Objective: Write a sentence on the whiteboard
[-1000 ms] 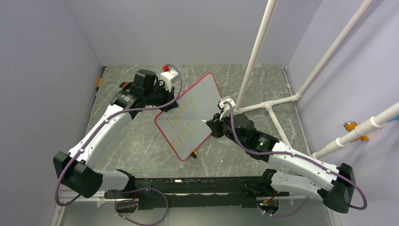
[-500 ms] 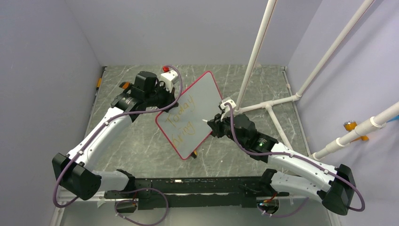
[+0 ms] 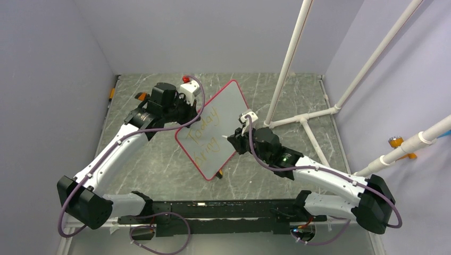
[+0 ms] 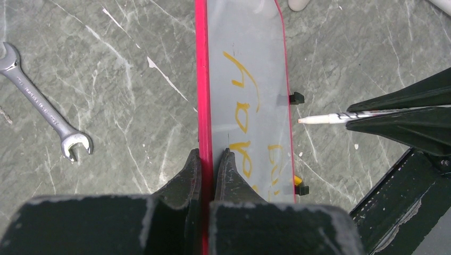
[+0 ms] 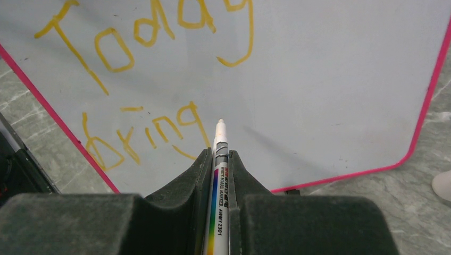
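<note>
"Top external view: what has just changed?"

"Over the last second the right arm has pushed in toward the whiteboard [image 3: 232, 102]. That carries the right claw [image 3: 238, 141] and its pen closer to the writing. The left arm has shifted only slightly, and the board stands about where it was."

"What does that mean for the task?"

"My guess is that the pen is being lined up for the next stroke. The sentence [image 3: 207, 132] is unfinished. It reads 'Today' on one line and 'bring' on the line below, in orange-yellow. The tip of the marker [image 5: 220, 202] points just right of the last letter. I cannot tell whether it touches the surface — from the left wrist it looks just off."

"Where is the board, and what holds it?"

"It is propped at a tilt over the middle of the bench [image 3: 159, 155], between the two arms. The left claw [image 4: 210, 155] is pinched narrow on its pink frame. The right claw is closed around the marker's barrel."

"And the counts?"

"One whiteboard, one marker, and two written words in two lines. Two black clips [image 4: 296, 98] sit on one long edge of the board. One wrench [image 4: 45, 103] lies flat on the bench — well apart from the board."
</note>
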